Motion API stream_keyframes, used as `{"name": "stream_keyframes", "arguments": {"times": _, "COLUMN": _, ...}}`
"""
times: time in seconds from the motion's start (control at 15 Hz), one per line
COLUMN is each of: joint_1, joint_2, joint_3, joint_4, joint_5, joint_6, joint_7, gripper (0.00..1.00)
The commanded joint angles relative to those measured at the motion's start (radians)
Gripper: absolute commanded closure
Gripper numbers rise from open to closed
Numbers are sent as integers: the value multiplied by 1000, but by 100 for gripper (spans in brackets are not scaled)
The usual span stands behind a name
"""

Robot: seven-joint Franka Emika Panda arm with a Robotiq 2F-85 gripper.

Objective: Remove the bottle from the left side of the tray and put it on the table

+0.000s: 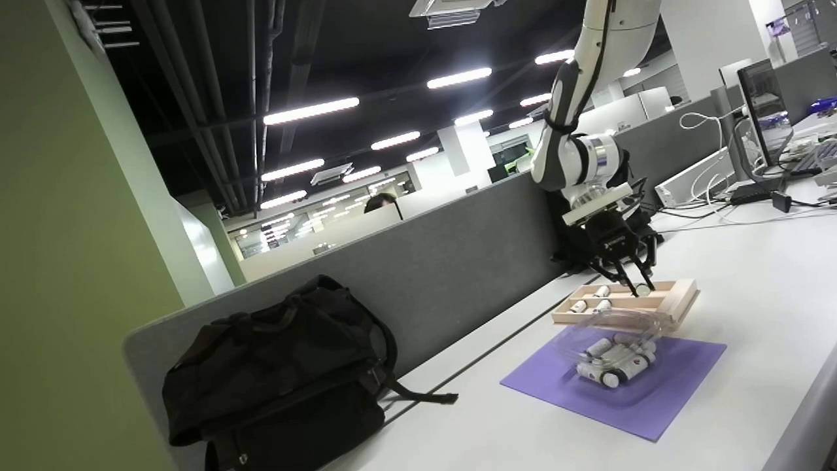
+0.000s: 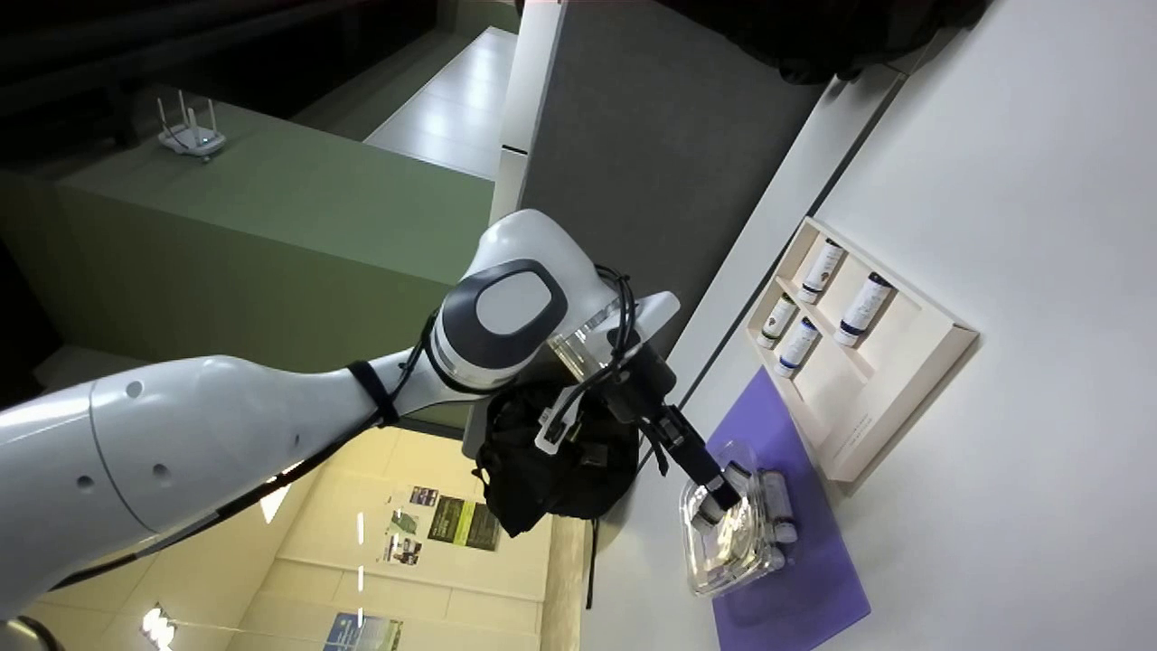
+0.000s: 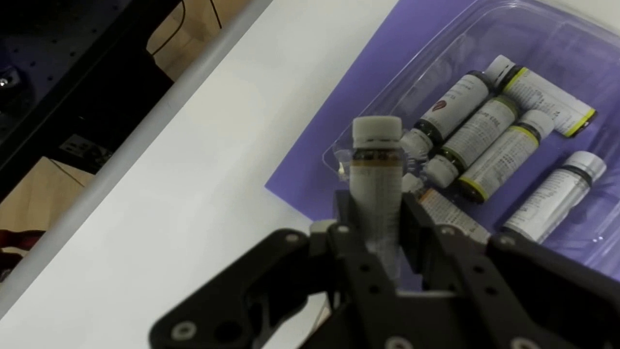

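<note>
Between the black fingers (image 3: 414,218) of the gripper (image 3: 373,208), a white-capped bottle (image 3: 377,182) with a pale label is clamped from both sides, its cap toward the top of the wrist view. The jaws stand closed against the label, and the bottle is held above the table (image 3: 218,145). Just beyond it, a clear plastic container (image 3: 562,53) rests on a purple mat (image 1: 686,363); within lie at least six similar bottles (image 3: 479,135). At the mat's edge is the tray (image 2: 895,389), tan and compartmented, seen in both exterior views; it bears four more bottles (image 2: 865,309), two on either side of a lengthwise divider (image 2: 824,327). Farther out, a grey partition panel (image 1: 471,248) runs along the table, with a black backpack (image 1: 274,379) beside it.
</note>
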Motion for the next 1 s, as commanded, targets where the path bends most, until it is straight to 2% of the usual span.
{"name": "stream_keyframes", "arguments": {"times": 0.0, "joint_1": 27, "joint_2": -31, "joint_3": -2, "joint_4": -52, "joint_5": -21, "joint_6": 47, "joint_7": -32, "gripper": 89}}
{"name": "stream_keyframes", "arguments": {"times": 0.47, "joint_1": 65, "joint_2": -49, "joint_3": 37, "joint_4": -140, "joint_5": -28, "joint_6": 250, "joint_7": -190, "gripper": 89}}
{"name": "stream_keyframes", "arguments": {"times": 0.93, "joint_1": 56, "joint_2": -125, "joint_3": 64, "joint_4": -209, "joint_5": -20, "joint_6": 281, "joint_7": -291, "gripper": 89}}
